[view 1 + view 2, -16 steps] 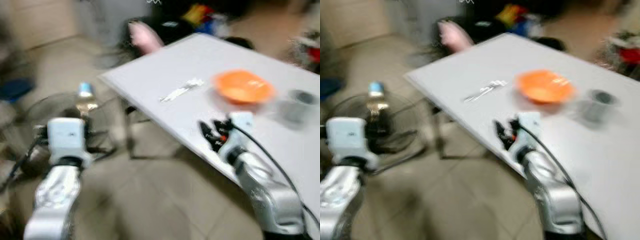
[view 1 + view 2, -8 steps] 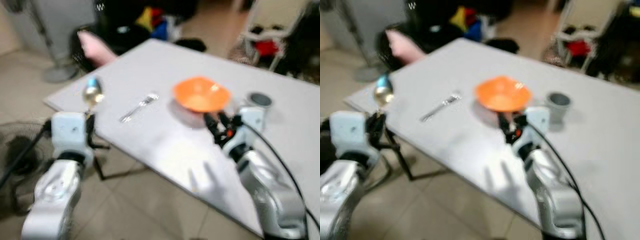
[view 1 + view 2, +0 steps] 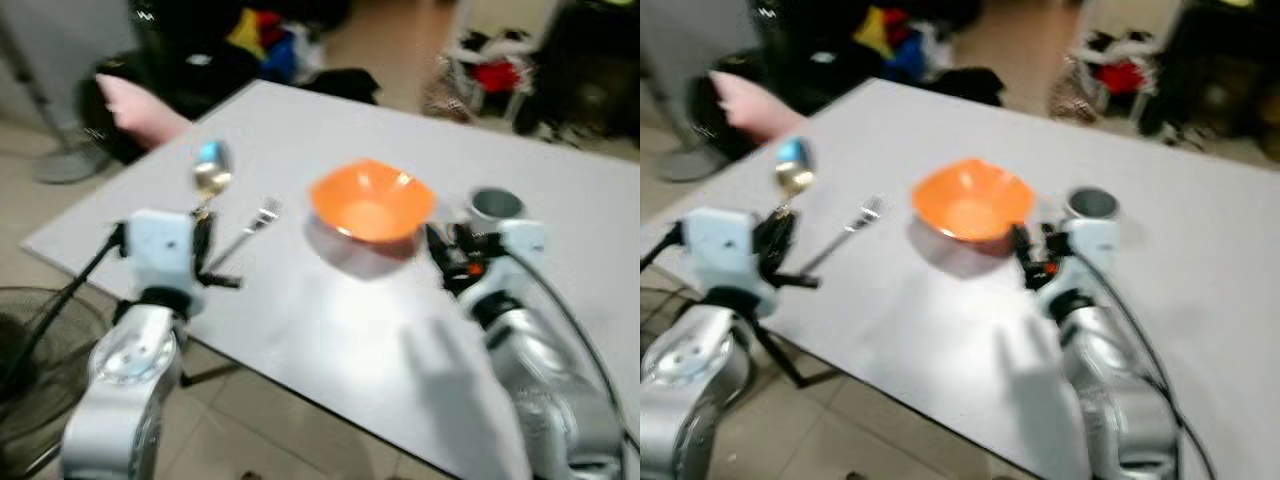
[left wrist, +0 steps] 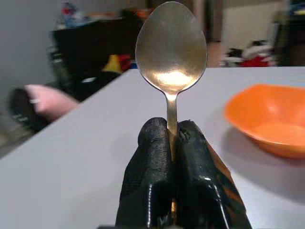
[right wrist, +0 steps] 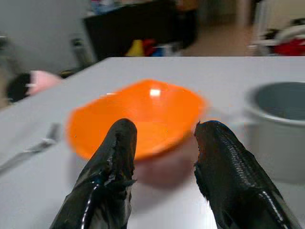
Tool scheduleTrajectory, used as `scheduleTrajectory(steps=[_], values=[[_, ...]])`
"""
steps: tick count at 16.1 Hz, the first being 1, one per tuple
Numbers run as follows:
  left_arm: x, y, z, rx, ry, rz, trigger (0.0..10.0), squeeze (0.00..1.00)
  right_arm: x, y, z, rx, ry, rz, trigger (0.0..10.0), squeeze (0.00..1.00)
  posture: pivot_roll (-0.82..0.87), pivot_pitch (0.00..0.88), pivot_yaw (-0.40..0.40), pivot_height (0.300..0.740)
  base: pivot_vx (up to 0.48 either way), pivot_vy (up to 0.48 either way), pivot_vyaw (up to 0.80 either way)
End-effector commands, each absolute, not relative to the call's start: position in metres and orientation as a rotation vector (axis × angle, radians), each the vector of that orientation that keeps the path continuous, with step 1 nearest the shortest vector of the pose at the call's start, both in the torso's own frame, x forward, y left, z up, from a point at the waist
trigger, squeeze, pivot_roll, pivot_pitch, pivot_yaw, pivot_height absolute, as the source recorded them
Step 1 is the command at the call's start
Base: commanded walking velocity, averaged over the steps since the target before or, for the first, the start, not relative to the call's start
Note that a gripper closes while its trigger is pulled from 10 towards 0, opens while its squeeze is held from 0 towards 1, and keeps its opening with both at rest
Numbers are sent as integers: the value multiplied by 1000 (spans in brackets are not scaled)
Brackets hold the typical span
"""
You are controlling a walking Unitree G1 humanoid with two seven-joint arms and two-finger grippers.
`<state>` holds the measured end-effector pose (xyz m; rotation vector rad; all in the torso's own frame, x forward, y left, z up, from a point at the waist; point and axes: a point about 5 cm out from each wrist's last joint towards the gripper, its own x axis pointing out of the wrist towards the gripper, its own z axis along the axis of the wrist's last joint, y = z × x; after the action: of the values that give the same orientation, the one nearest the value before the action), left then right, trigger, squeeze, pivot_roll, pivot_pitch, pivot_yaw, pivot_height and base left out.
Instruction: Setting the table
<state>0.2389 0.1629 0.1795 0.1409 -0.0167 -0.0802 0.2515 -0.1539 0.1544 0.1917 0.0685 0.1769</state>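
A grey table (image 3: pixel 300 330) carries an orange bowl (image 3: pixel 372 203), a metal fork (image 3: pixel 253 224) to its left and a grey cup (image 3: pixel 495 206) to its right. My left gripper (image 4: pixel 172 136) is shut on the handle of a metal spoon (image 4: pixel 171 52), which stands upright above the table's near left part, left of the fork. My right gripper (image 5: pixel 162 138) is open well above the table, close in front of the bowl (image 5: pixel 136 117) and the cup (image 5: pixel 274 126), with nothing between its fingers.
A pink thing (image 3: pixel 135 100) lies past the table's far left corner. Coloured clutter (image 3: pixel 255 40) and red items (image 3: pixel 495 75) sit on the floor beyond the table. A floor fan (image 3: pixel 45 340) stands low at the left, beside the table edge.
The view has swung towards the table and come closer. Both grippers now stand over the tabletop, the left still holding the spoon, the right nearer the bowl and cup.
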Motion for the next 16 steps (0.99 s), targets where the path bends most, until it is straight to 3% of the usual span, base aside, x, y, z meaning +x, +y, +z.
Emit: scheduleTrajectory(steps=[1, 12, 16], values=[[240, 170, 178, 162, -5, -55, 10000, 0, 249, -149, 158, 208, 54, 196, 10000, 0, -99, 10, 42, 740, 0, 439, -800], [240, 173, 173, 167, 20, -50, 10000, 0, 252, -147, 149, 192, 118, 228, 10000, 0, -95, 9, 44, 740, 0, 440, -800], [237, 172, 170, 163, 33, -48, 10000, 0, 257, -147, 146, 136, 151, 300, 10000, 0, -91, 9, 41, 740, 0, 440, 0]])
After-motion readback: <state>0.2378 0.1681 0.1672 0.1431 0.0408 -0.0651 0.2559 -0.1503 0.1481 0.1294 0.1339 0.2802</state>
